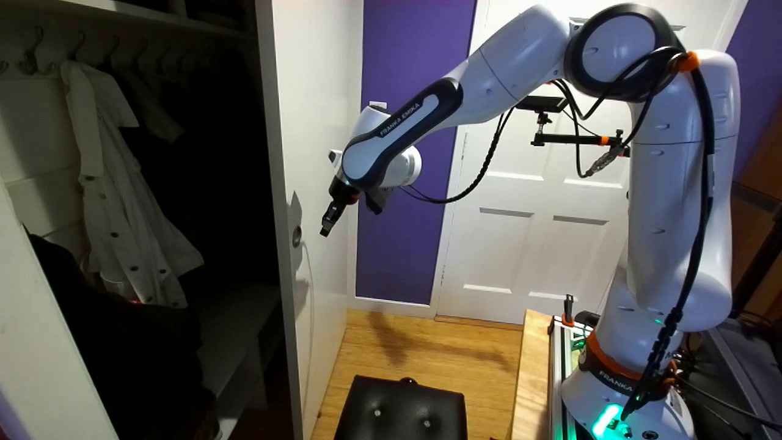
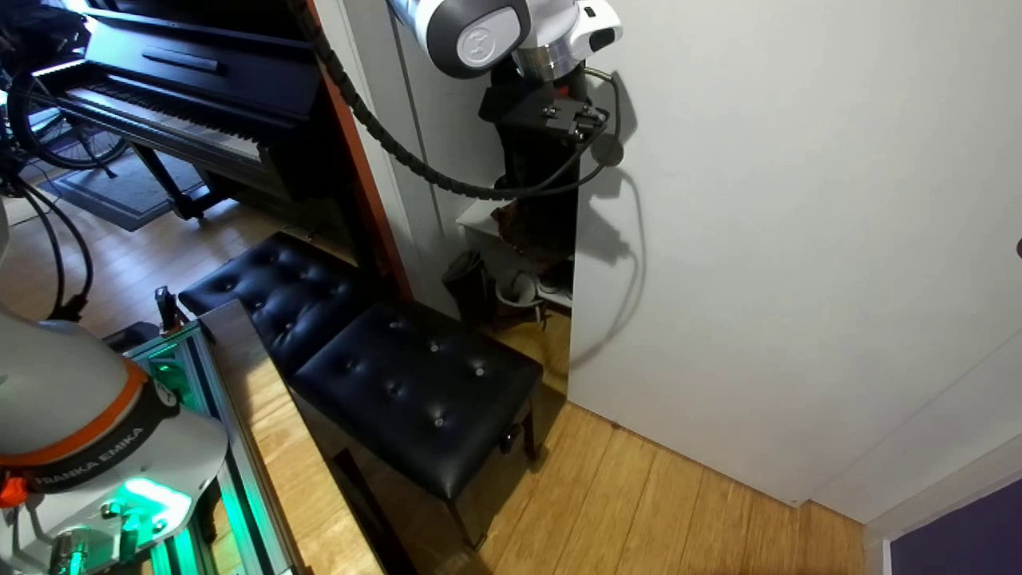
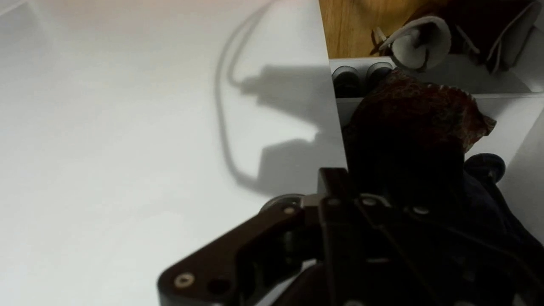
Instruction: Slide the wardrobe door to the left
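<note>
The wardrobe door is a tall flat white panel, seen in both exterior views [image 1: 321,140] [image 2: 798,208] and at the left of the wrist view [image 3: 127,127]. Its small round recessed pull [image 1: 297,236] sits near its free edge; it also shows in an exterior view [image 2: 610,150] and partly behind a finger link in the wrist view [image 3: 280,200]. My gripper [image 1: 325,230] is at about pull height and looks apart from the panel. In the wrist view its fingertips [image 3: 335,182] are together, with nothing seen between them, lined up near the door's edge.
The dark wardrobe opening [image 1: 232,183] holds hanging coats, a shelf and boots [image 2: 519,289]. Black padded benches [image 2: 423,383] stand on the floor below the arm. A white room door [image 1: 525,244] and purple wall [image 1: 403,244] stand behind. A cable [image 2: 479,192] hangs from the arm.
</note>
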You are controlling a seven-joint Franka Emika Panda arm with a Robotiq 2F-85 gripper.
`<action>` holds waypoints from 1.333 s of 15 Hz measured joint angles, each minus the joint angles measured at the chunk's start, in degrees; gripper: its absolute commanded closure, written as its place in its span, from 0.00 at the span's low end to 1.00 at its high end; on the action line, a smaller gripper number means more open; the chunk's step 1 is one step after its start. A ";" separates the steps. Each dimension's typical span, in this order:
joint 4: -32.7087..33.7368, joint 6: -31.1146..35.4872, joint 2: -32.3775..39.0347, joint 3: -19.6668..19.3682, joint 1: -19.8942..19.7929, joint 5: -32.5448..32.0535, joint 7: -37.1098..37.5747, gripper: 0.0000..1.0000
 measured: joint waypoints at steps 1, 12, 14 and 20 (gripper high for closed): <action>0.88 0.55 1.03 0.71 -0.62 0.51 -0.63 1.00; 9.06 6.52 11.26 9.44 -7.96 6.54 -10.32 1.00; 10.19 6.56 12.34 11.60 -9.43 7.87 -12.53 1.00; 11.83 6.56 14.56 16.44 -13.30 9.62 -17.14 1.00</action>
